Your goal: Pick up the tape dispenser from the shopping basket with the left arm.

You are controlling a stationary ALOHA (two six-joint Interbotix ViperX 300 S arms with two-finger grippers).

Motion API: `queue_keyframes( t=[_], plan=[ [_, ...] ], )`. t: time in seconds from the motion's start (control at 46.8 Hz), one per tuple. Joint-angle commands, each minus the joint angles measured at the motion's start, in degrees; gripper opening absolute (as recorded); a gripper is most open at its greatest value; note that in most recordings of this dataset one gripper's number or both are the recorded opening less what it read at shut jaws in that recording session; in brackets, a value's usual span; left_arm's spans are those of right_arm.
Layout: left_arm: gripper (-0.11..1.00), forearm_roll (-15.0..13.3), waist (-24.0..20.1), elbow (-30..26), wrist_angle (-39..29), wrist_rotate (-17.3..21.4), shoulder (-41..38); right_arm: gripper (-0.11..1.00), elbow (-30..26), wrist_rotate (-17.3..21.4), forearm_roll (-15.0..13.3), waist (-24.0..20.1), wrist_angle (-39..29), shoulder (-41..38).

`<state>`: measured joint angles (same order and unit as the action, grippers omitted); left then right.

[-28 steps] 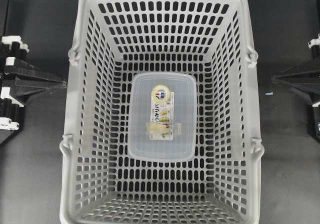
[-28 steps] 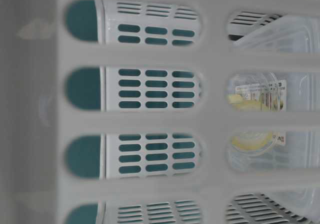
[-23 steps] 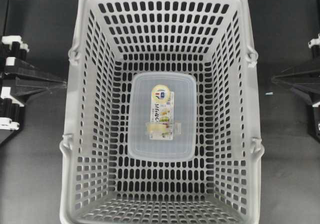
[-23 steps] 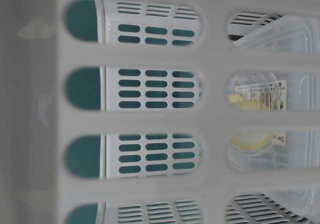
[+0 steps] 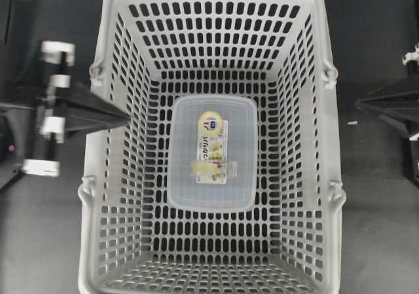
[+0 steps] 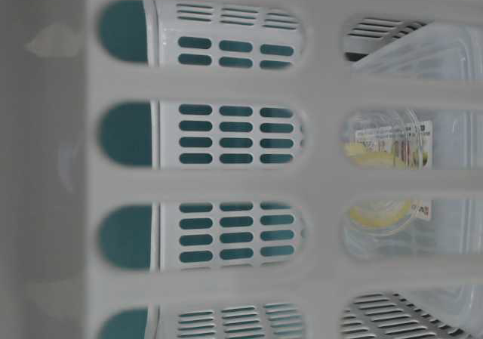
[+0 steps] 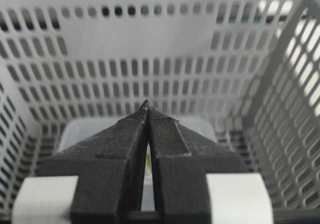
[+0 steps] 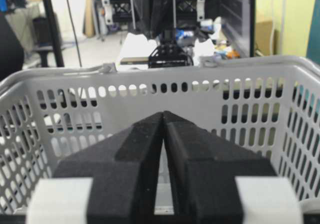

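The left gripper [image 7: 146, 106], fingers pressed together and holding nothing, pokes over the shopping basket's [image 5: 98, 143] left rim. Beyond and below its tips, the tape dispenser [image 5: 212, 153] sits on a plastic container on the basket floor. Farther off, the right gripper [image 8: 163, 115] is likewise closed and empty.

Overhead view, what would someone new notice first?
The big grey shopping basket fills the middle of the view. The clear tape dispenser sits on a plastic container on the middle of its floor. The left claw, shut, pokes over the basket's left rim; the right claw sits outside on the right.
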<state>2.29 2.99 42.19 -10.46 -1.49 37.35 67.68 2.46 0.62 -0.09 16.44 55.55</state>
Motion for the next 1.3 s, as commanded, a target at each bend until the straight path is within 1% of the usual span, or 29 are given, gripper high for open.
queue_keyframes(
  t=[0.0, 0.043, 0.107, 0.214, 0.257, 0.342, 0.385, 0.428, 0.47, 0.535, 0.599, 0.642, 0.706, 0.749, 0.791, 1.069, 1.176, 1.24, 1.283],
  plan=[
    [0.0, 0.26, 0.0, -7.03, -6.5, 0.09, -4.92, 0.01, -0.7, 0.09, 0.26, 0.09, 0.09, -0.53],
    [0.0, 0.26, 0.0, -8.96, -8.61, 0.18, -6.86, 0.03, -0.7, 0.09, 0.26, 0.09, 0.09, -0.53],
    [0.0, 0.35, 0.09, -12.04, -11.95, 0.09, -10.37, 0.11, -0.7, 0.09, 0.26, 0.09, 0.09, -0.44],
    [0.0, 0.35, 0.18, -15.73, -15.82, 0.18, -14.77, 0.31, -0.7, 0.09, 0.26, 0.09, 0.0, -0.35],
    [0.0, 0.35, 0.09, -17.58, -17.49, 0.09, -16.88, 0.43, -0.7, 0.18, 0.26, 0.09, -0.18, -0.26],
    [0.01, 0.26, -0.09, -20.48, -21.01, 0.09, -20.48, 0.63, -0.7, 0.18, 0.26, 0.0, -0.53, -0.18],
    [0.02, 0.35, -0.18, -21.53, -22.59, 0.0, -22.15, 0.7, -0.7, 0.18, 0.26, 0.09, -0.79, -0.18],
    [0.07, 0.26, 0.0, -22.5, -24.08, 0.0, -23.64, 0.73, -0.7, 0.18, 0.26, 0.09, -1.14, -0.18],
    [0.15, 0.35, 0.18, -23.64, -25.93, -0.44, -25.58, 0.75, -0.7, 0.18, 0.26, 0.09, -1.49, -0.09],
    [0.33, 0.26, 0.62, -24.87, -28.21, -0.44, -27.69, 0.75, -0.7, 0.09, 0.26, 0.09, -2.11, 0.0],
    [0.55, 0.35, 1.23, -26.28, -30.85, -0.53, -30.15, 0.75, -0.7, 0.09, 0.26, 0.09, -2.46, 0.09],
    [0.67, 0.26, 1.67, -26.98, -32.17, -0.62, -31.38, 0.75, -0.7, 0.09, 0.26, 0.09, -2.55, 0.09],
    [0.82, 0.26, 2.11, -27.69, -33.22, -0.7, -33.22, 0.75, -0.62, 0.09, 0.26, 0.09, -2.55, 0.18],
    [0.88, 0.26, 2.46, -28.04, -33.75, -0.79, -34.8, 0.75, -0.62, 0.0, 0.26, 0.09, -2.55, 0.18],
    [0.91, 0.26, 2.72, -28.12, -33.75, -0.79, -35.86, 0.75, -0.62, -0.09, 0.26, 0.09, -2.55, 0.26],
    [0.89, 0.26, 3.16, -28.12, -33.57, -1.05, -41.84, 0.75, -0.44, -0.09, 0.26, 0.09, -2.72, 0.26],
    [0.88, 0.26, 3.16, -28.39, -32.43, -1.14, -43.33, 0.75, -0.35, -0.09, 0.26, 0.09, -2.99, 0.26],
    [0.86, 0.26, 3.16, -28.56, -31.29, -1.14, -43.59, 0.75, -0.35, -0.09, 0.26, 0.09, -3.25, 0.26],
    [0.82, 0.26, 3.25, -28.83, -31.29, -0.97, -43.59, 0.75, -0.35, 0.0, 0.26, 0.09, -3.43, 0.26]
  ],
)
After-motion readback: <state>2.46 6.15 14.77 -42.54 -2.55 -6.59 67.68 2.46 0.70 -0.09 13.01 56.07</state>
